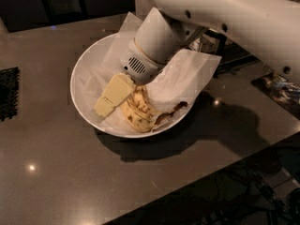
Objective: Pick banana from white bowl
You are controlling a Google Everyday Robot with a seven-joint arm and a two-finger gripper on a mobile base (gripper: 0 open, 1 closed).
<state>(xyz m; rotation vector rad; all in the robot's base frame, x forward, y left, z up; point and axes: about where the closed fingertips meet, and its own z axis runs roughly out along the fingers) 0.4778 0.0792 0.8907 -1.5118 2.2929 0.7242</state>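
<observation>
A spotted, browning banana (137, 112) lies in the front part of the white bowl (79, 74), on crumpled white paper (185, 78) that lines the bowl. My gripper (115, 97) reaches down into the bowl from the upper right, and its cream end rests right beside the banana's left side. The white arm (154, 43) covers the back of the bowl and the far end of the banana.
The bowl stands on a dark grey countertop (70, 172). A black mesh mat (8, 93) lies at the left edge. The counter's front edge runs diagonally at the lower right, with cables on the floor beyond. Cluttered items sit at the far right.
</observation>
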